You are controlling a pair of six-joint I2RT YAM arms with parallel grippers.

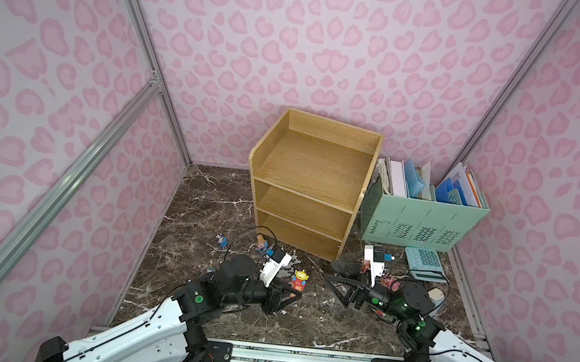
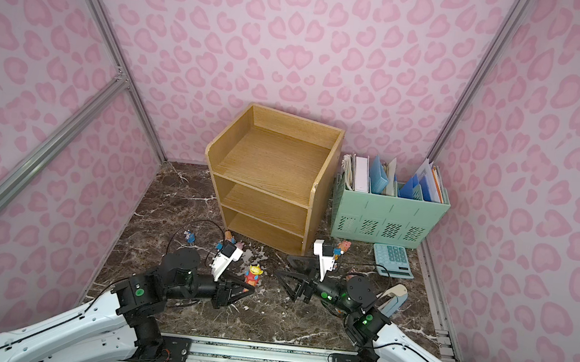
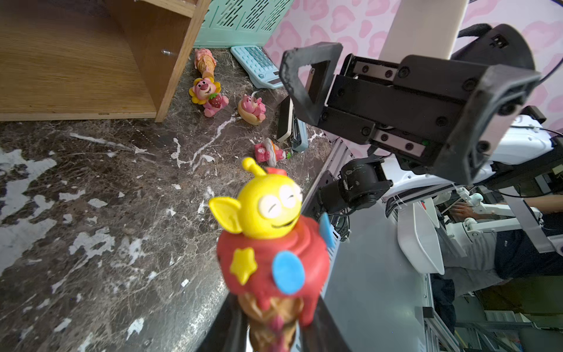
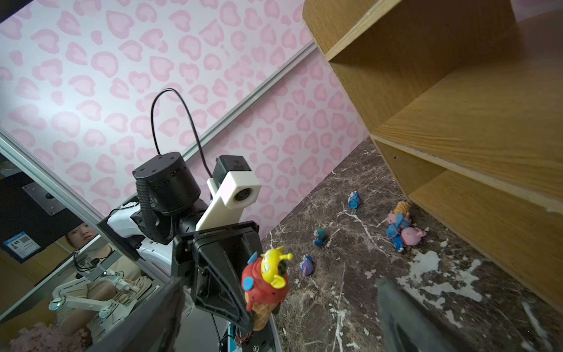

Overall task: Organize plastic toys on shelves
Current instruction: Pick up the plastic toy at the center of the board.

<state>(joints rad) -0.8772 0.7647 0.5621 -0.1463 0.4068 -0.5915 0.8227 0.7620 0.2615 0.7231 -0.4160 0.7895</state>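
Observation:
An ice-cream-cone toy (image 1: 300, 279) (image 3: 268, 243) with a red top and a yellow alien head is held above the marble floor. My left gripper (image 1: 296, 295) (image 3: 274, 335) is shut on its cone. My right gripper (image 1: 335, 280) (image 2: 289, 269) stands open and empty, facing the held toy from the right. The wooden shelves (image 1: 312, 166) (image 4: 472, 122) stand behind, with all three tiers bare. Small blue toys (image 1: 222, 240) (image 4: 319, 234) lie left of the shelves' front. Pink toys (image 3: 208, 94) (image 3: 252, 105) lie near its right corner.
A mint file organizer (image 1: 421, 219) with papers stands right of the shelves. In front of it lies a mint calculator (image 1: 424, 262). A white and blue stapler-like thing (image 1: 436, 299) lies by the right arm. Pink patterned walls close in three sides.

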